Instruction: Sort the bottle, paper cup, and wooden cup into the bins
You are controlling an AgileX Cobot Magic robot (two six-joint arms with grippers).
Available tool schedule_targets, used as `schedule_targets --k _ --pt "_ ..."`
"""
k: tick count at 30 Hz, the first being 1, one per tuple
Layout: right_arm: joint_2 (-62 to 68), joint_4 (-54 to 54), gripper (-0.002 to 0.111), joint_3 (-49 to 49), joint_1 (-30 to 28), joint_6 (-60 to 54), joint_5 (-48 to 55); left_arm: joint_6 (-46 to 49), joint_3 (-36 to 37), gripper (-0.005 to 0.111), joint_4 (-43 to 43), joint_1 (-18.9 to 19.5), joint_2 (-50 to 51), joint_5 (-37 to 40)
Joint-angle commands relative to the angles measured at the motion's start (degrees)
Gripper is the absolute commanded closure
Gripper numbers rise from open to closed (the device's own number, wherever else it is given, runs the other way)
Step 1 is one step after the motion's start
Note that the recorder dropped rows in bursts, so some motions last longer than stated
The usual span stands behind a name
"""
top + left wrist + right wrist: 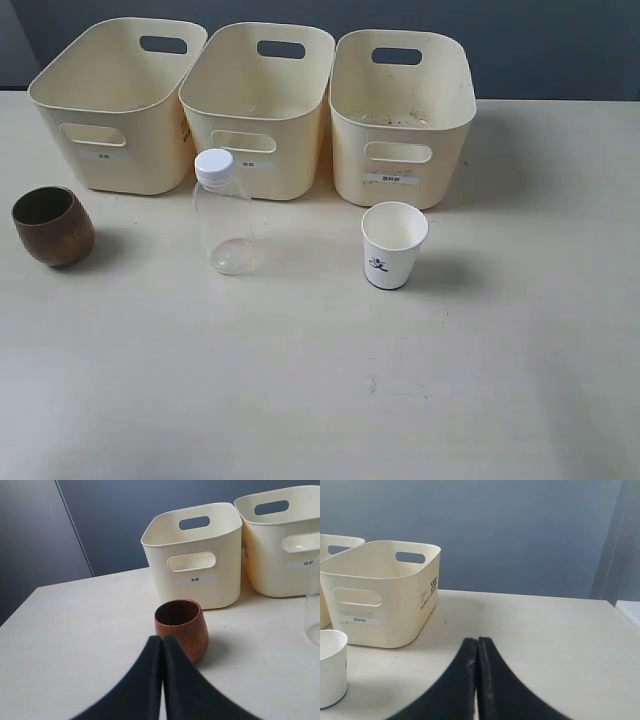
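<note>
both grippers [162, 642] [477, 642] closed, empty; wooden cup [53, 226], bottle [222, 212], paper cup [393, 245] stand before the bins [255, 110].

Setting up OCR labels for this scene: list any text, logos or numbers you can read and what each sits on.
"木杯": white label on the left bin.
Middle bin label: two characters, cut off and too blurred to read.
Right bin label: blurred, unreadable.
Right bin side print: too small to read.
Paper cup: dark blue logo, no legible words.

Exterior view looks down from the front, high, onto the whole table [330, 400]. Both wrist views sit low, facing the bins [255, 105]; the left shares the wooden cup [181, 627], the right the paper cup [331, 667].
</note>
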Motion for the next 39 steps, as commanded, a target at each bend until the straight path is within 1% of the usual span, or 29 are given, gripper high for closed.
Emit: schedule_targets --k 1,4,8,12,16,22,27,31,36,39 --pt "-0.3 0.1 0.109 0.1 -0.3 0.0 -0.3 -0.1 -0.3 0.107 -0.1 0.0 0.2 -0.3" --pt "-0.3 1.2 0.109 0.1 -0.3 0.0 -1.4 -0.1 -0.3 0.107 -0.1 0.0 0.2 -0.3" --pt "-0.3 13.8 0.109 0.1 -0.3 0.0 -2.3 -0.1 -0.3 0.107 -0.1 0.0 0.2 -0.3" --pt "-0.3 21.4 0.109 0.1 -0.3 0.0 -9.3 -0.1 -0.3 0.107 -0.1 0.0 0.2 -0.3" --pt "-0.3 25.0 0.109 0.1 -0.3 0.0 -13.9 -0.1 -0.3 0.107 -0.1 0.0 0.2 -0.3" --pt "-0.3 27.6 0.109 0.1 -0.3 0.0 -18.9 -0.1 -0.3 0.107 -0.1 0.0 0.2 -0.3" --pt "-0.3 28.2 0.109 0.1 -0.3 0.3 -18.4 -0.1 -0.3 0.107 -0.1 0.0 0.2 -0.3" --pt "-0.3 29.1 0.109 0.1 -0.3 9.3 -19.2 -0.1 -0.3 0.107 -0.1 0.0 0.2 -0.3" --pt "-0.3 25.3 0.109 -7.4 -0.3 10.4 -19.2 -0.1 -0.3 0.107 -0.1 0.0 0.2 -0.3" --pt "-0.3 22.4 0.109 -15.4 -0.3 10.5 -19.2 -0.1 -0.3 0.107 -0.1 0.0 0.2 -0.3"
